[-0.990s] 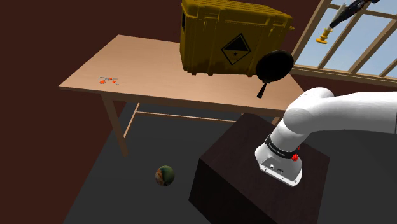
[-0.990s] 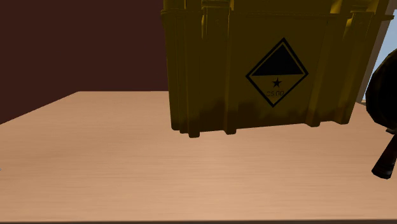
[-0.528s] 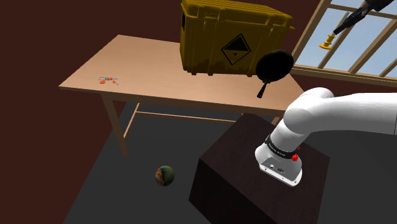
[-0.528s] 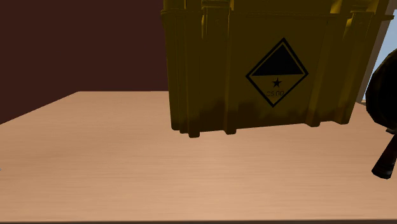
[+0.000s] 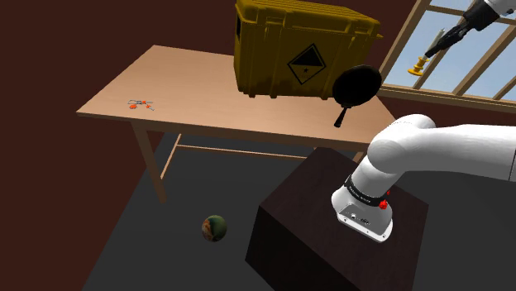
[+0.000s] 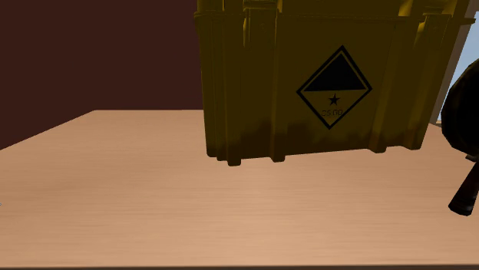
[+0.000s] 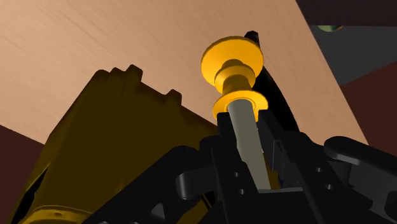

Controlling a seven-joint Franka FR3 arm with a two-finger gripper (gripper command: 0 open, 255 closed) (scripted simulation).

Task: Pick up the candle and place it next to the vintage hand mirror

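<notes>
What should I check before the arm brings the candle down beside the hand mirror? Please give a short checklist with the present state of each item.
1. Grip: the gripper is shut on the candle, clasping its pale shaft: ok.
2. Clearance: the candle hangs high above the table: ok.
3. Target in sight: the hand mirror stands against the yellow case, near the table's edge: ok.
4. Free spot: there is bare table in front of the case, to the shoulder view's left of the mirror: ok.
5. Candle upright: it is close to upright in the shoulder view: ok.
6. Mirror rests firmly: cannot tell.
</notes>
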